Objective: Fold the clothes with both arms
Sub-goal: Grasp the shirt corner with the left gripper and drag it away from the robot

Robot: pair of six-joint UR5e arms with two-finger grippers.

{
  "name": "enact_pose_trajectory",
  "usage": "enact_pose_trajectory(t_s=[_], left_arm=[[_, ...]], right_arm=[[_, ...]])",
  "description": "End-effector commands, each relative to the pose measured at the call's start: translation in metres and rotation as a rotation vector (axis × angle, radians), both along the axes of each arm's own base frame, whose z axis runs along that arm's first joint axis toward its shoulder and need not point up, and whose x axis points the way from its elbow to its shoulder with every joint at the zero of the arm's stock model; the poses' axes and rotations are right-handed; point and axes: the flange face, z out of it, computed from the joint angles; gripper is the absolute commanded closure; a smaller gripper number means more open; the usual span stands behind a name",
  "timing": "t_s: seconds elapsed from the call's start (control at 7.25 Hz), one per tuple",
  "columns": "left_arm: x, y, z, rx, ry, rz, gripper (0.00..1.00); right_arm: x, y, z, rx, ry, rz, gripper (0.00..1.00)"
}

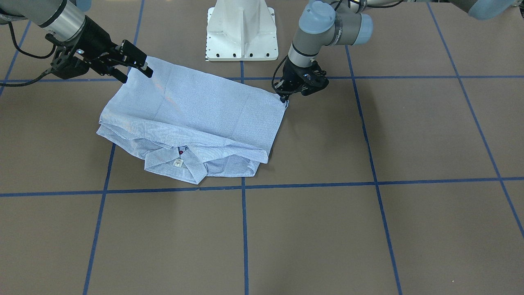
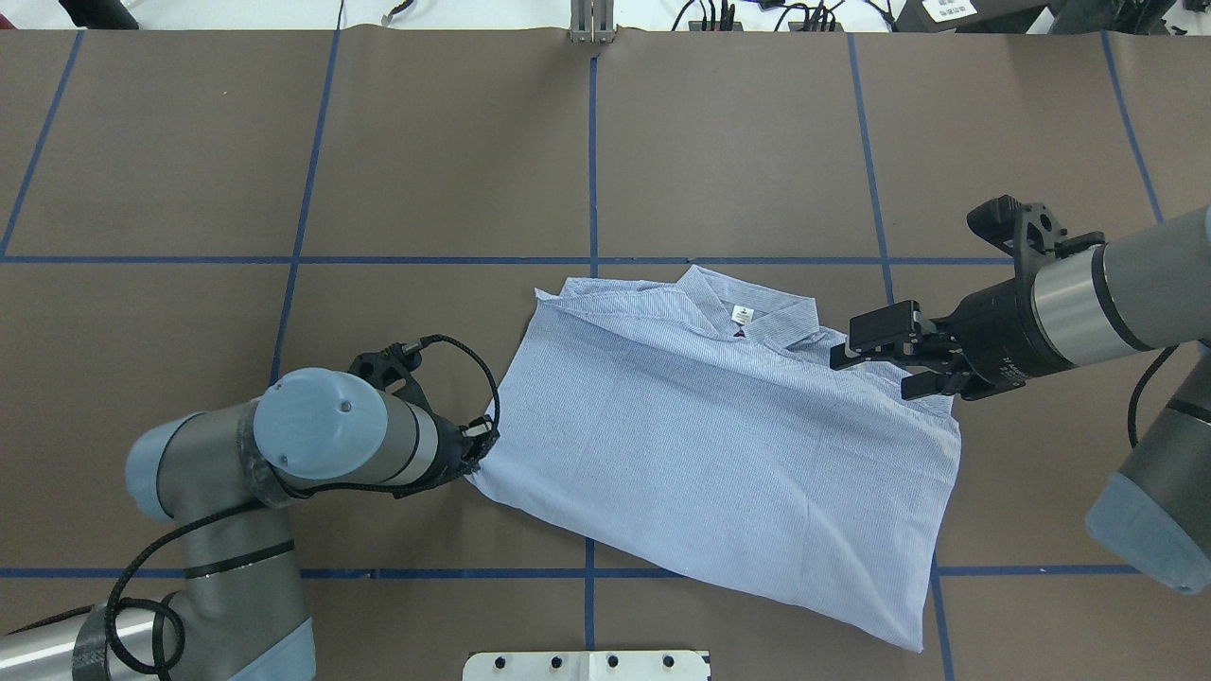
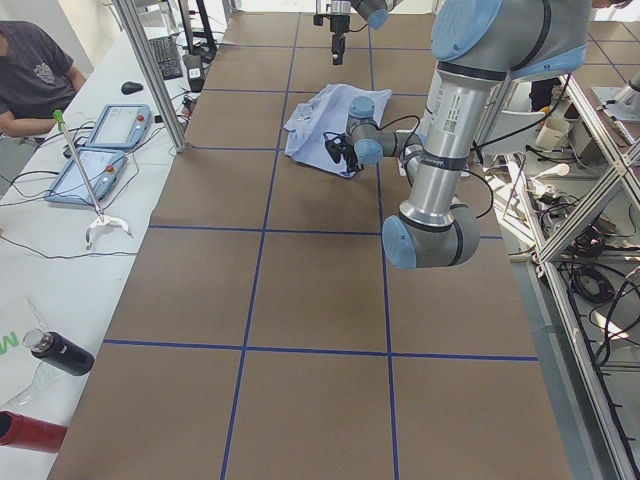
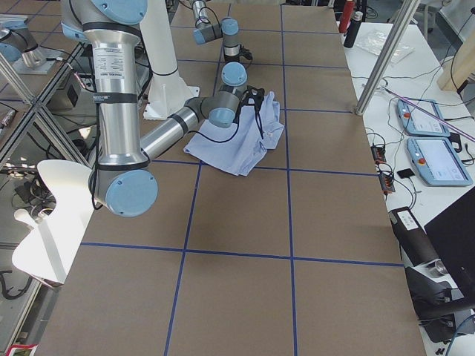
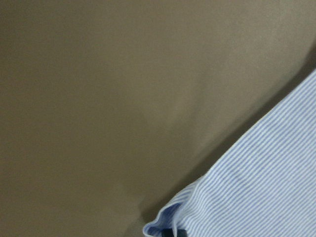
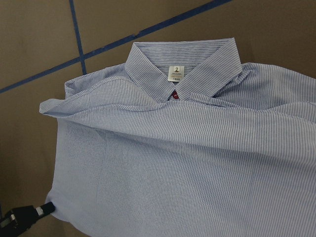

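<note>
I see the striped shirt (image 2: 719,445) folded flat on the tabletop (image 2: 284,142), collar (image 2: 747,307) pointing away from the robot, its long axis slanting from one arm to the other. The left gripper (image 1: 284,98) sits low, closed on the shirt's left corner; the right gripper (image 2: 889,359) hovers, jaws spread, over the opposite edge beside the collar. The brown surface, gridded in blue tape (image 2: 592,170), stretches wide beyond the collar.
</note>
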Motion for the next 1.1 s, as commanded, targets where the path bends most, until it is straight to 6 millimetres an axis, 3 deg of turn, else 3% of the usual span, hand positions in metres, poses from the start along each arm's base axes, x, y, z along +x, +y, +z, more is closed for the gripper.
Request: enact_pose_trajectory(t_s=[0.0,0.14,0.28,0.55,0.69,0.83,0.97], left_arm=[[-0.039,-0.063,0.011,0.043,-0.049,-0.072,1.0],[-0.053,-0.099,0.028,0.067,-0.094,-0.1,1.0],[-0.067,-0.142,0.024,0.119,-0.121,-0.122,1.0],[-0.07,-0.225,-0.002,0.196,-0.152,-0.161,1.0],[-0.069,-0.257,-0.024,0.248,-0.141,-0.173,1.0],[-0.068,-0.277,-0.026,0.326,-0.095,-0.229,1.0],[-0.054,-0.299,-0.021,0.402,-0.052,-0.29,1.0]], right_arm=[[0.005,-0.004,0.0,-0.001,0.001,0.015,0.0],[0.007,-0.006,0.0,-0.001,0.001,0.021,0.0],[0.009,-0.008,0.0,-0.001,0.001,0.025,0.0],[0.012,-0.01,-0.001,0.003,-0.002,0.034,0.0],[0.014,-0.011,-0.001,0.002,-0.002,0.039,0.0],[0.017,-0.014,-0.001,0.001,0.0,0.048,0.0],[0.019,-0.015,0.001,-0.001,0.002,0.053,0.0]])
